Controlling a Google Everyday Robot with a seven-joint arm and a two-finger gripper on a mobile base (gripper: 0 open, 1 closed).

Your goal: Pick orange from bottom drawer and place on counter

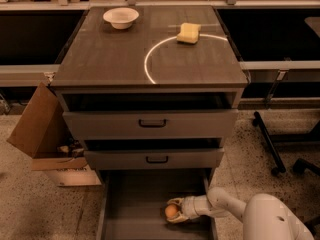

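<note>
In wide grey bottom drawer [132, 206], toward 5 o'clock: small round orange fruit [170, 212]. There too, white two-finger claw [174, 211], closing on fruit. At 12 o'clock, dark wood-grain counter [105, 59].

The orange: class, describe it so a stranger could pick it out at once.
Find the grey cabinet; its bottom drawer is open. On its floor, at the gripper, lies the orange. It is small and round; the yellow sponge on the counter is square.

High view; end effector [173, 212] in drawer [134, 199]
</note>
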